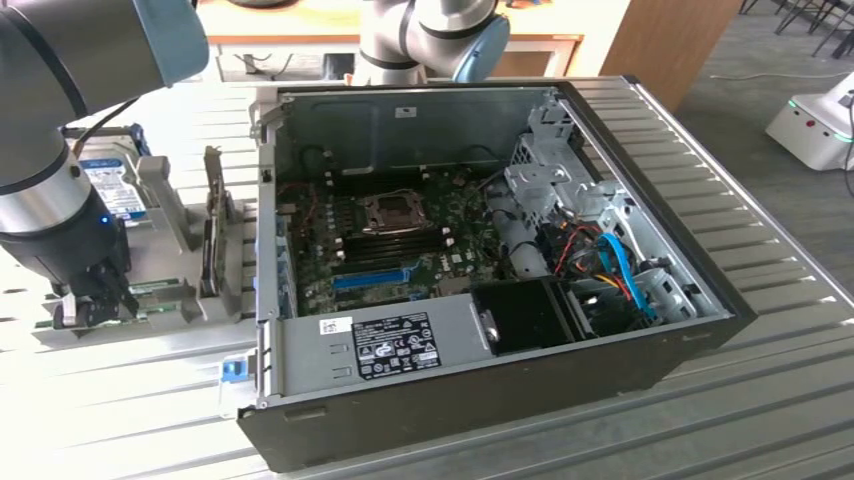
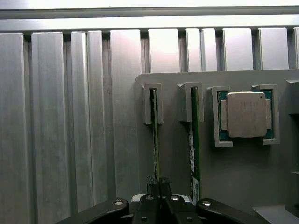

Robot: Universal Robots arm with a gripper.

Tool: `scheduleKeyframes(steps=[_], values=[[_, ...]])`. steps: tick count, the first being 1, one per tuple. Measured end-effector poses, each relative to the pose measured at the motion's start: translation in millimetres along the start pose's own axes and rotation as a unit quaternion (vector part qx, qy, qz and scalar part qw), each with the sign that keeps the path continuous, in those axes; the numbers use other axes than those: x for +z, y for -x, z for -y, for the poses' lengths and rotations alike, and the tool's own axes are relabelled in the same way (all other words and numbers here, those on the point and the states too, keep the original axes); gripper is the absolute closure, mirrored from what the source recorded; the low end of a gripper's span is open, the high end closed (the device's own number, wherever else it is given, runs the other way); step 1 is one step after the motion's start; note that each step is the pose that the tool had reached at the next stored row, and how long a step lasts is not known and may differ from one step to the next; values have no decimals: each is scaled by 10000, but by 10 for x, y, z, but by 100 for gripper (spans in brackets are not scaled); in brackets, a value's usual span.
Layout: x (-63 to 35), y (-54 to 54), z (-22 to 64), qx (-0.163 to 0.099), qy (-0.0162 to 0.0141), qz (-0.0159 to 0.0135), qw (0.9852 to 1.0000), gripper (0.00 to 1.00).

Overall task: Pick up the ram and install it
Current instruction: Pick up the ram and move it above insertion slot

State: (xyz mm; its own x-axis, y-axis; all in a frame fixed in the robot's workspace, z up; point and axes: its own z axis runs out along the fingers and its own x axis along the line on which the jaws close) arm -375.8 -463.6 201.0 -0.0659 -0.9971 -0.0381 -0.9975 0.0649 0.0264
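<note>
Ram clamped while in holder slot.
The gripper [image 2: 159, 183] is clenched on the ram [image 2: 155, 133], which is stood on edge in the grey holder [image 2: 243, 177]. Its long axis runs straight ahead from the fingertips, and a second stick [image 2: 194, 140] is seen just beside.

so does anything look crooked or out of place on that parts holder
nothing stands out: the ram and a second stick stand on edge, straight in their slots on the grey holder, the cpu sits square in its pocket, and the end effector is shut on the ram.
</note>
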Motion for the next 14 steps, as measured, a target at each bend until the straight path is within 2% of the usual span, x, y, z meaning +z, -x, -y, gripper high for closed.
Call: scheduleKeyframes(steps=[14], values=[[-59,2,-2,-48,2,-1,10000,88]])
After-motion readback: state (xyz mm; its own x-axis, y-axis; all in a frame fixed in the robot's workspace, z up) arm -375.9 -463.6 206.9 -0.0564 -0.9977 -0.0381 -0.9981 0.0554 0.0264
